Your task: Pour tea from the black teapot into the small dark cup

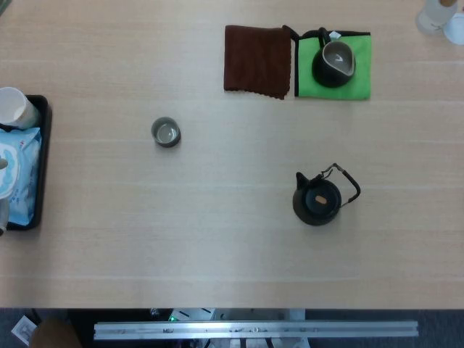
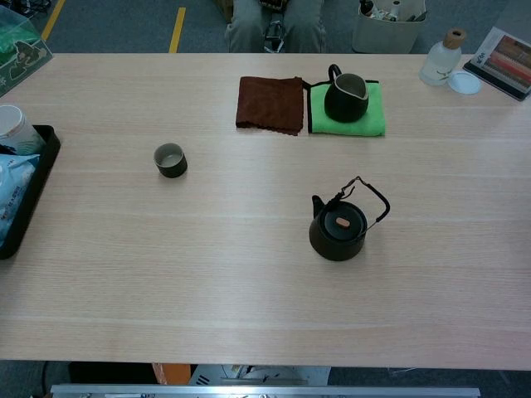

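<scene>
Head view: only grey fingertips of a robot hand at the left edge, over the tray, none in chest view, so open or clenched impossible to tell. Nothing begun, by the look of it: black teapot (image 1: 317, 199) upright on the table (image 1: 217, 254), toward the near right, lid on, wire handle tipped to the right, spout pointing left. Small dark cup (image 1: 166, 132) well apart from it, toward the left edge, upright, pale inside, apparently empty, though too small to be sure. Everything left to do: reach and grasp the handle, carry the pot across to the cup, tilt, pour, set down.

Toward the far edge, a dark pitcher (image 2: 346, 98) on a green cloth (image 2: 372, 116), open-topped, contents not discernible; brown cloth (image 2: 270, 104) just beside it. At the left edge, a black tray (image 2: 25, 207) holding a white cup (image 2: 15, 128) and a blue packet (image 2: 7, 195).
</scene>
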